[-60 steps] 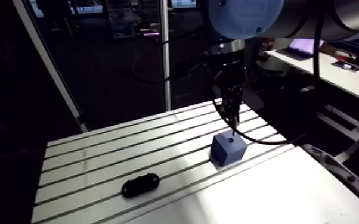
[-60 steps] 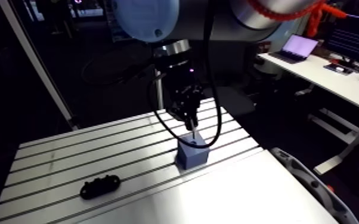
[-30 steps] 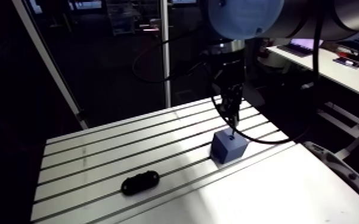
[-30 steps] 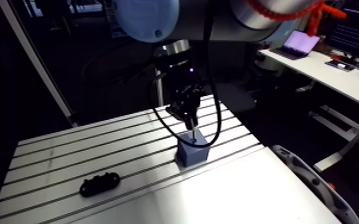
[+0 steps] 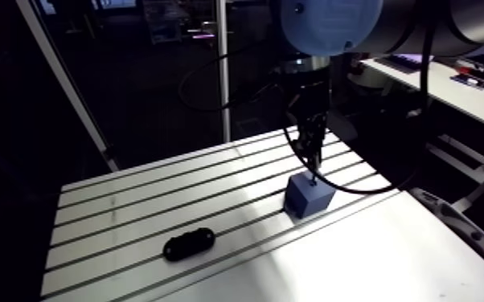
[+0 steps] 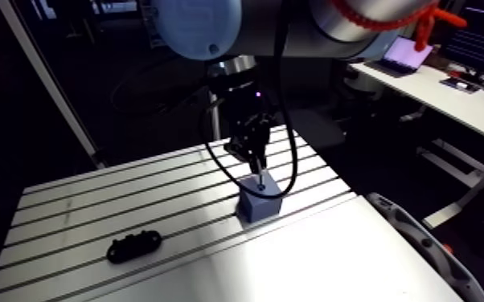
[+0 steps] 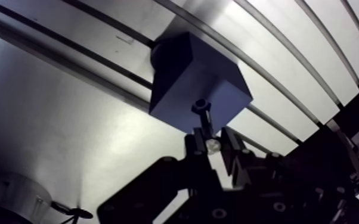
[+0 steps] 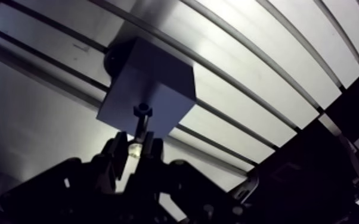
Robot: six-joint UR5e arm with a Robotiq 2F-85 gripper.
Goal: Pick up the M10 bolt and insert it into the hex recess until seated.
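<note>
A blue block (image 7: 182, 77) stands on the slotted table (image 5: 133, 209) straight under my gripper (image 7: 213, 140). The fingers are shut on a thin dark bolt (image 7: 204, 119), held upright with its wider end pointing down. That end sits over the middle of the block's top face (image 8: 158, 77) and hides the recess. In the arm view the bolt tip (image 6: 260, 183) reaches the block's top (image 6: 260, 201). Whether it has entered the recess cannot be told.
A black oblong part (image 5: 189, 244) lies on the table near its front left, well away from the block. A grey round fitting (image 7: 18, 193) shows beside the gripper in the wrist view. The table's right edge runs close behind the block.
The gripper with the bolt has come down slightly toward the block's top. The arm view has shifted a little. The block and the black part have not moved.
</note>
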